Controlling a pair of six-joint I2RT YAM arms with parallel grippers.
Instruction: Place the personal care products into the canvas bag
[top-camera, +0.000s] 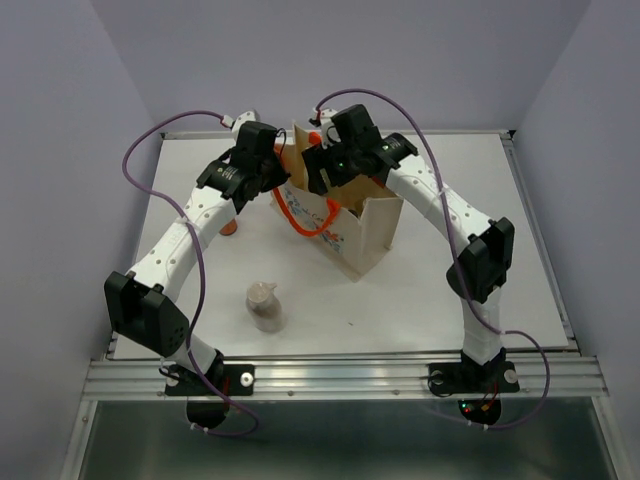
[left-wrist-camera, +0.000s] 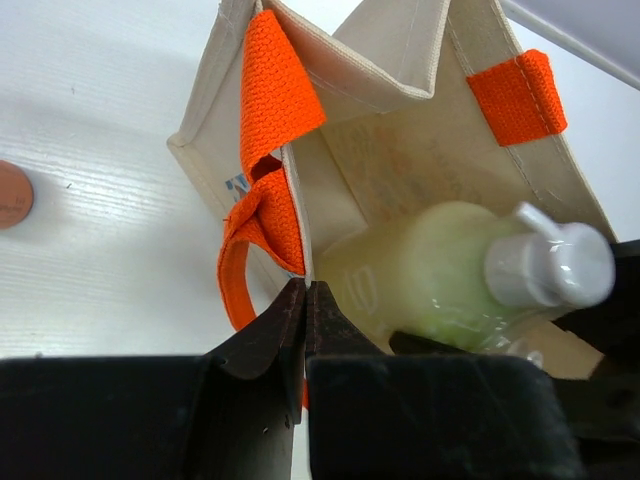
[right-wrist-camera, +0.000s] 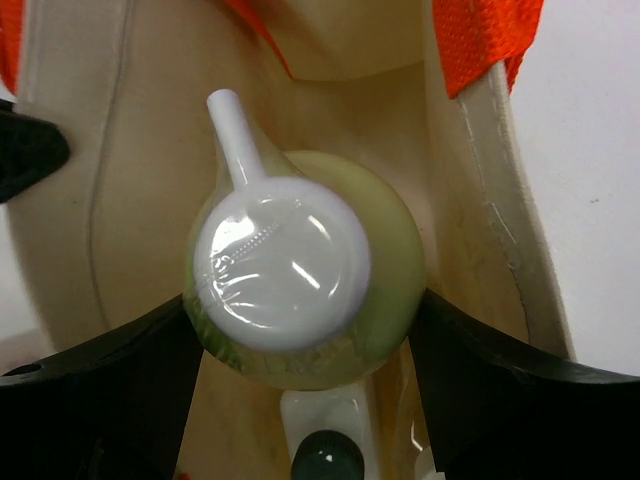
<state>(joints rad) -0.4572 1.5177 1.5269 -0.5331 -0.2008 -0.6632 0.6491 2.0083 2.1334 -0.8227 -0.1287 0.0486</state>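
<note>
The right fingers clamp the green bottle inside the bag; the left fingers are pinched shut on its rim — the drop-off step, I'd judge; next calls for parting the right fingers, lifting clear, then fetching the tan bottle off the worktop.

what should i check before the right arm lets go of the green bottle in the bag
1. Green bottle inside the canvas bag walls: ok.
2. Right gripper clamped on both sides of it: ok.
3. Left gripper pinching the bag rim: ok.
4. Gap down to the dark-capped bottle beneath: cannot tell.
5. Tan-brown bottle packed: not ok, it is outside the bag.
</note>
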